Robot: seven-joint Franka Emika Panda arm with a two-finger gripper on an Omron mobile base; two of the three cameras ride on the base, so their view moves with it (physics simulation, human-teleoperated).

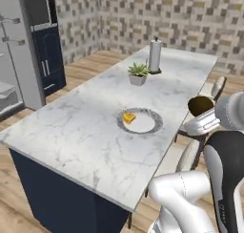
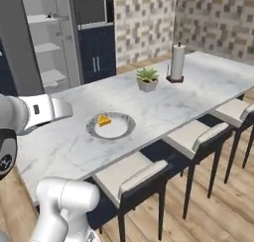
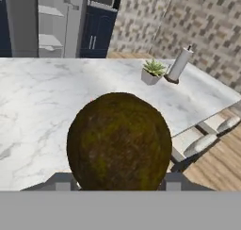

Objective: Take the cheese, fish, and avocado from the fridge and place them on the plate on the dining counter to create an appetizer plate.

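A: How is the arm posed?

B: In the left base view it rises from the lower right, and the forearm reaches toward the upper left at the right edge of the frame, off the counter's side. In the right base view the forearm crosses the left edge, pointing right above the dining counter point(image 2: 163, 104).

A: And the gripper point(image 1: 202, 116)?

B: It's clamped on the avocado point(image 3: 119, 142). In the hand view the fruit sits between the two finger tips at the bottom centre, each tip pressed to a lower side. In the left base view the avocado point(image 1: 200, 105) shows at centre right, beside the counter's edge, not over the plate point(image 1: 151, 116).

A: Where's the rest, left to right?

B: In the left base view, the fridge point(image 1: 14, 60) is open at the upper left. The plate lies at the middle of the counter, with the cheese point(image 1: 128, 117) on its left part. A potted plant point(image 1: 138, 73) and a paper towel roll point(image 1: 155, 55) stand farther back.

A: Anything hidden?

B: The avocado blocks the plate in the hand view. The fridge is cut off by the left edge, its shelves hard to read. The finger tips are partly covered by the fruit.
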